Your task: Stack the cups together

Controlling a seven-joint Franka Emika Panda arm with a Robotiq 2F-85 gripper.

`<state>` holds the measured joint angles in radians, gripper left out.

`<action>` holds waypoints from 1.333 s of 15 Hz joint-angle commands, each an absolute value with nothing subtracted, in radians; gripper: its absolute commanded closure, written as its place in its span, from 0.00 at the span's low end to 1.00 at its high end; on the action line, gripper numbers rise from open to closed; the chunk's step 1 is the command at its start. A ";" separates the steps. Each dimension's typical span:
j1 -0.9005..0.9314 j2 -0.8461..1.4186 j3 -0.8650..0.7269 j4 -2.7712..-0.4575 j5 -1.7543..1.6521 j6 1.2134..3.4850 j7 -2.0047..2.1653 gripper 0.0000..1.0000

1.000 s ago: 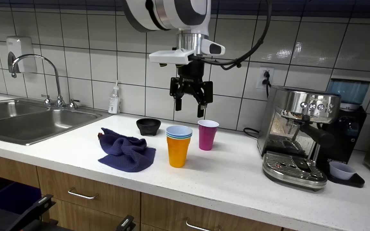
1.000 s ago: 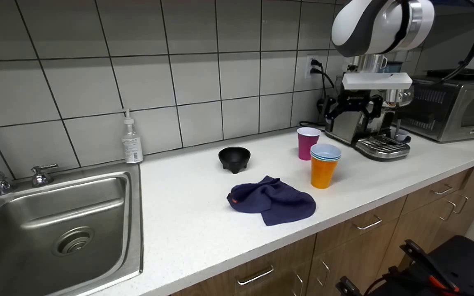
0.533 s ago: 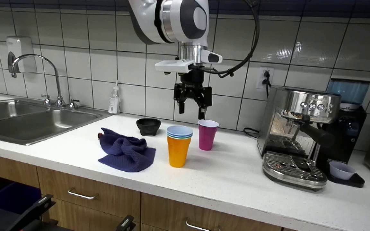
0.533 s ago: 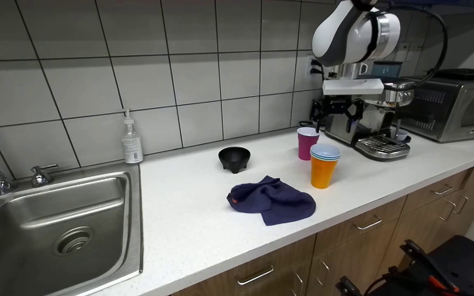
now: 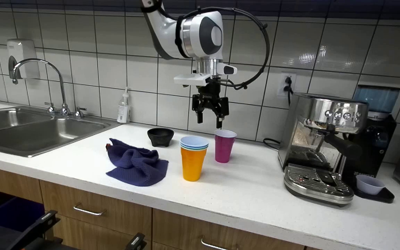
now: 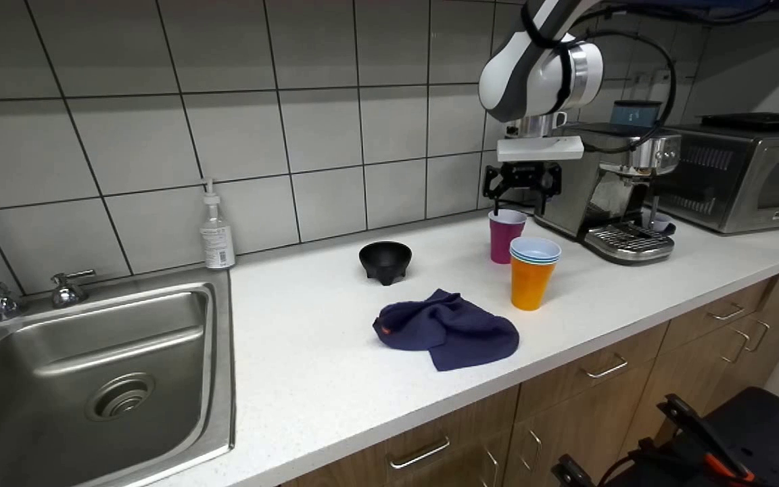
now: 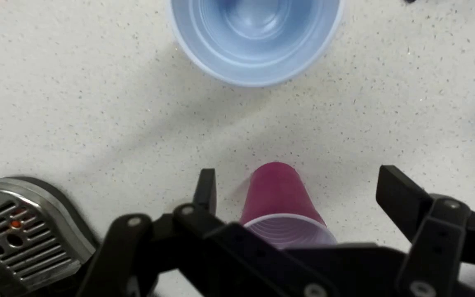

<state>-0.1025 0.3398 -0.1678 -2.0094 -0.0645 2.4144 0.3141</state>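
The magenta cup (image 5: 223,151) stands upright on the counter, and it shows in an exterior view (image 6: 503,245) and in the wrist view (image 7: 276,192). The orange cup (image 5: 192,165) stands upright nearby, also in an exterior view (image 6: 531,287). The blue cup (image 7: 254,74) sits nested at the top, with a thin green rim between; the green cup's body is hidden. My gripper (image 5: 209,121) is open and empty, just above the magenta cup's rim; it shows also in an exterior view (image 6: 520,203). In the wrist view the magenta cup is between the open fingers (image 7: 297,183), nearer the left one.
A dark blue cloth (image 5: 137,165) lies beside the orange cup. A small black bowl (image 5: 160,136) stands behind the cloth. An espresso machine (image 5: 319,149) stands on the magenta cup's far side, and its drip tray shows in the wrist view (image 7: 27,231). The tiled wall is close behind.
My open gripper has come lower in an exterior view and moved left in an exterior view, to above the magenta cup. The cups have not moved.
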 commanded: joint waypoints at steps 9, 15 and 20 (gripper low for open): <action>-0.103 0.649 -0.170 -1.566 -0.029 2.225 0.329 0.00; -0.113 0.791 -0.165 -1.368 -0.002 2.126 0.326 0.00; -0.120 0.879 -0.165 -1.253 0.004 2.063 0.321 0.26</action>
